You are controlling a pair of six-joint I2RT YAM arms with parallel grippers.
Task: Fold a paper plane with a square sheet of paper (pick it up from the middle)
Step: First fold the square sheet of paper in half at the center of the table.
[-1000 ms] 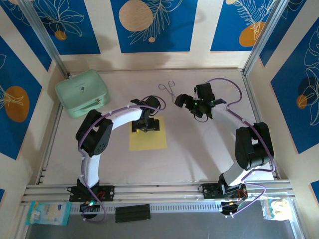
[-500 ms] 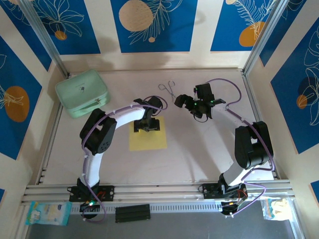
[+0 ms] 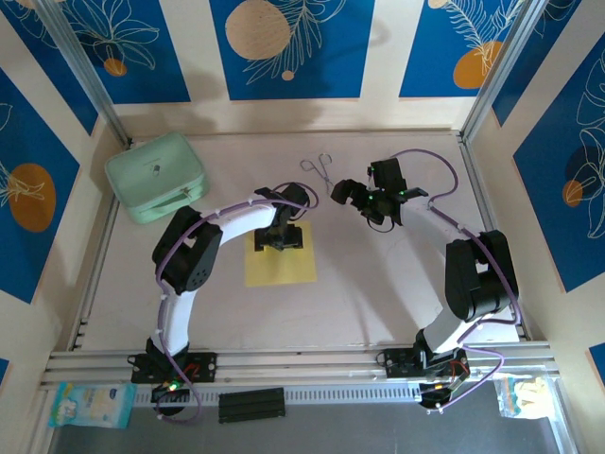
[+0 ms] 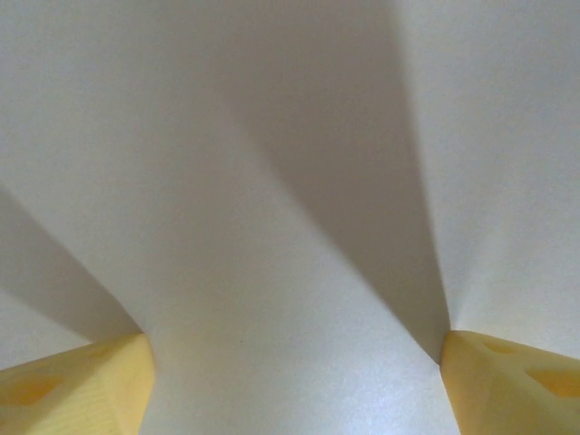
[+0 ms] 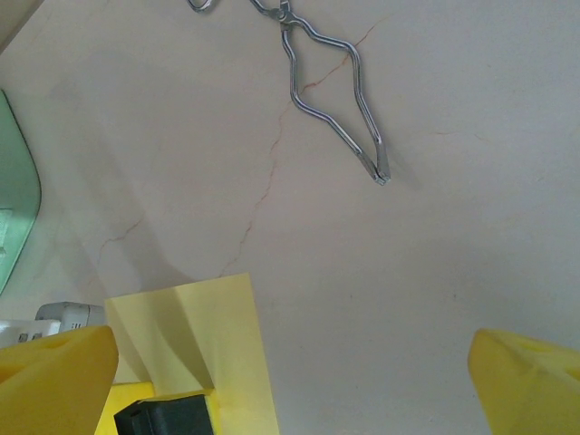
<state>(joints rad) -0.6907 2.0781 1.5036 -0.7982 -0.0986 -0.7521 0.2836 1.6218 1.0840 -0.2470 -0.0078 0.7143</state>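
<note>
Top external view: right of the mint-green rounded case [image 3: 156,177], the left gripper [image 3: 282,236], spread, has settled onto the far half of the square yellow paper sheet [image 3: 280,269], poised to pinch; the right gripper [image 3: 357,200] hangs wide open further right.

This is looking like a robotics lab bench rather than a home. A left arm [image 3: 180,260] and a right arm [image 3: 482,274] are sitting bolted to an aluminium rail [image 3: 302,357] at the near edge of a pale table [image 3: 378,284]. Blue printed panels [image 3: 331,66] and metal posts [image 3: 85,71] are boxing the workspace in on three sides.
</note>
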